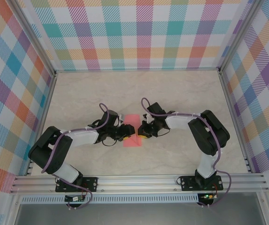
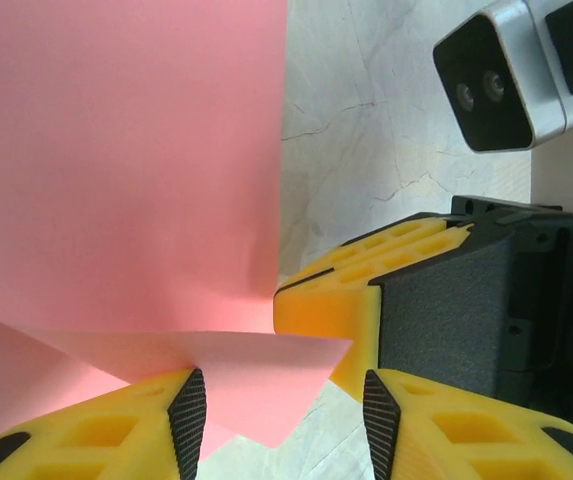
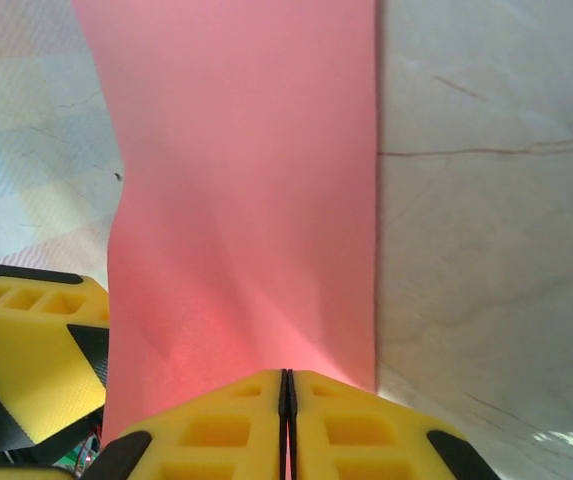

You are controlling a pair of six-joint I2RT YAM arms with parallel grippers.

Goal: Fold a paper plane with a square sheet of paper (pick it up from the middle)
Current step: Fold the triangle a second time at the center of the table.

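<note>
Tabletop (image 1: 181, 98), pale and marbled, carried the job, w/ checked walls (image 1: 143, 28) at its 9, 12 and 3. My L arm (image 1: 73, 140) came in from approx. 7 and my R arm (image 1: 204, 131) from approx. 5, elbows out, wrists nearly meeting at centre.

The pink sheet (image 1: 133, 123) lay mid-tabletop betw. the two tools. From above it read as an oblong, not a square, long axis approx. 12–6. I judged it already doubled once, but couldn't confirm layers.

My R tool (image 1: 143, 131) sat at the sheet's 3 side and my L tool (image 1: 120, 133) at its 9 side, both at its near half. Neither arm looked clearly nearer; they faced each other across it.

R wrist cam: R tool (image 3: 287, 385) was clenched, pads tight together at the sheet's 3 side. The sheet (image 3: 246, 200) ran off toward 12 w/ a soft buckle along its 9 edge.

L wrist cam: L tool (image 2: 276, 408) was released, fingers apart. A turned-over corner (image 2: 266, 375) of the sheet poked betw. them toward 3, not pinched. One yellow finger (image 2: 336, 300) of the R tool sat just beside the corner's tip.

My read: the next move turned on that corner. L tool would need to close on it or press it flat while R tool anchored. Any slip at R could skew the crease off the 12–6 line.
</note>
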